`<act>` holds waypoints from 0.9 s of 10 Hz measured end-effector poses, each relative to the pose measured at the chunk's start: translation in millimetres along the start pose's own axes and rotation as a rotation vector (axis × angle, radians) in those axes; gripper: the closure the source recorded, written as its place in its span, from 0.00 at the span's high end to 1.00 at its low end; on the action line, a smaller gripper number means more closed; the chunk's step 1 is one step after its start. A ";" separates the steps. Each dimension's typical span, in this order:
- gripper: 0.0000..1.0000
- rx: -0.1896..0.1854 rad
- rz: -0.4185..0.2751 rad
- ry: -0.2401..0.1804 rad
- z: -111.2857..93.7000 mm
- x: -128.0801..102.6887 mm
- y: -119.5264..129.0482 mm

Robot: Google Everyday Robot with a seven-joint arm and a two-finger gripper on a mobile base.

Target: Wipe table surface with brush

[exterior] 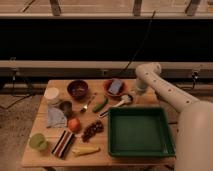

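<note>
My claw [134, 93] hangs low over the far right part of the tabletop [60, 85], just beyond the far edge of the green tray [137, 131] - whether it is wide or narrow I cannot tell, and I cannot tell if it already touches anything.

The brush [114, 106] lies just to the left of the claw and slightly nearer. Its round head is the end closest to me, and its long handle runs away to the near left, slanting toward the grapes [92, 130]. So any grasp or push has to line up with that diagonal - I judge the head end is the part within easiest reach.

The brush is hemmed in:
- the red bowl [114, 87] with its blue sponge sits just beyond the head
- the cucumber [100, 105] lies close along the handle's left side
- the tray's far corner is just beside the handle

The spoon [88, 105] lies further left.
</note>
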 end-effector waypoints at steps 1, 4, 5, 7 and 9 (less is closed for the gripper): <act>0.65 -0.013 -0.008 -0.001 3.6 -6.0 3.7; 0.60 -0.034 -0.038 -0.014 10.0 -30.8 5.2; 0.49 -0.037 -0.054 -0.017 10.4 -41.0 2.0; 0.31 -0.039 -0.067 -0.014 10.0 -49.3 -1.6; 0.09 -0.037 -0.071 0.006 8.7 -48.0 -5.7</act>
